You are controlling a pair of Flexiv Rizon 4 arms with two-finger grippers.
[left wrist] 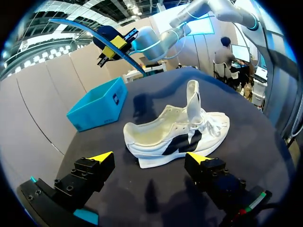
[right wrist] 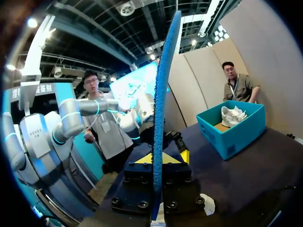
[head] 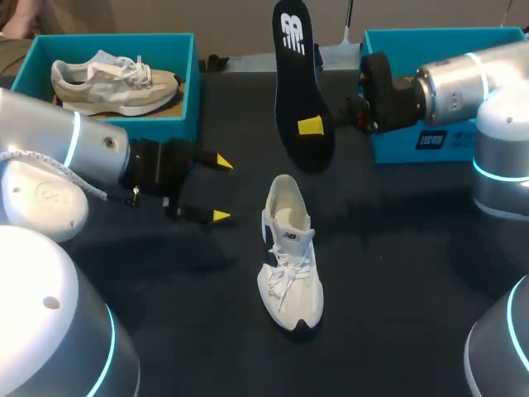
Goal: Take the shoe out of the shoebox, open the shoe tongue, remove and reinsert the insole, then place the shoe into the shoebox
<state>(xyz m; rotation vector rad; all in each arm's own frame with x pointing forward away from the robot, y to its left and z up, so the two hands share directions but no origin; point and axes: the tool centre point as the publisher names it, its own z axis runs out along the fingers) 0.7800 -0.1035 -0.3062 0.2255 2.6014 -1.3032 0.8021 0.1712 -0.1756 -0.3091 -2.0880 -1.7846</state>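
On the wide dark counter [head: 397, 273], far left: an open blue cardboard box [head: 186, 78] with a beige shoe [head: 116, 83] inside. Far right: a second blue box [head: 430, 35]. In the middle, out of any box, toe near: the white lace-up shoe [head: 289, 256], tongue pulled up. Probably soft and light; best grabbed by the heel wall. Just beyond it, up in the air: the long thin black insole [head: 299, 91], clamped toward its low end by the right tool [right wrist: 158, 158]. Likely light and bendy. Left of the shoe, apart from it: the left tool [head: 221, 189], fingers wide apart, holding nothing. To mind on the way back in: raised tongue, loose laces.
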